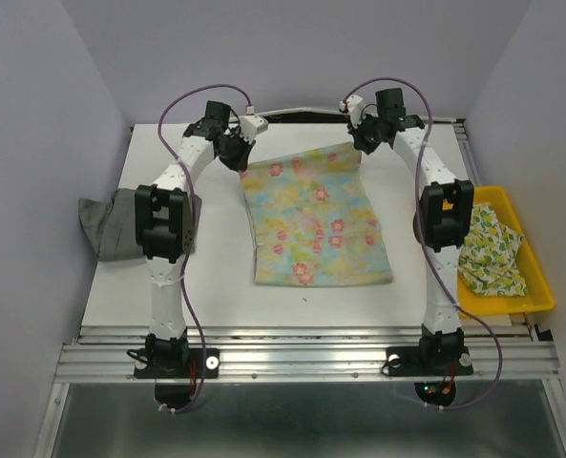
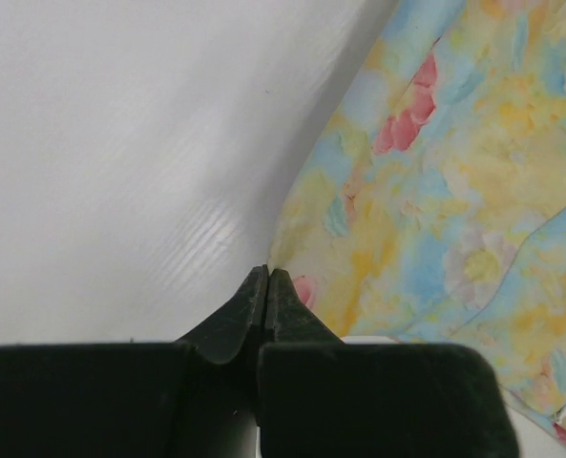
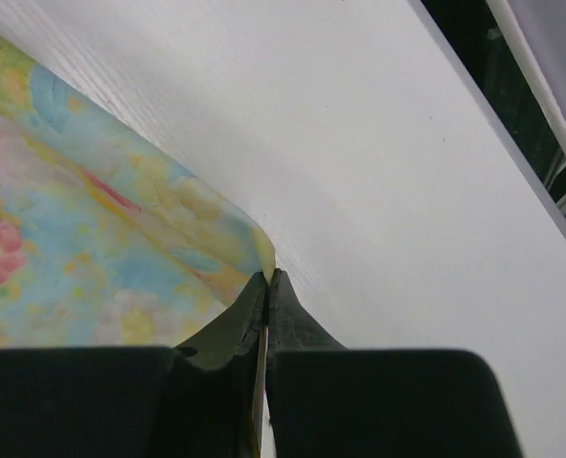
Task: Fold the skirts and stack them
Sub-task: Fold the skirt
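The pastel yellow-blue skirt with pink flowers [image 1: 313, 221] lies spread on the middle of the white table. My left gripper [image 1: 237, 157] is shut on its far left corner [image 2: 281, 250]. My right gripper [image 1: 361, 143] is shut on its far right corner [image 3: 262, 250]. Both far corners are held a little above the table. The grey skirt [image 1: 113, 222] lies folded at the table's left edge. The pale skirt with green-yellow print [image 1: 491, 250] lies bunched in the yellow tray.
The yellow plastic tray [image 1: 538, 286] stands at the right edge of the table [image 1: 216, 277]. A metal rail [image 1: 311, 358] runs along the near edge, where both arm bases are bolted. Grey walls close in the left, right and back.
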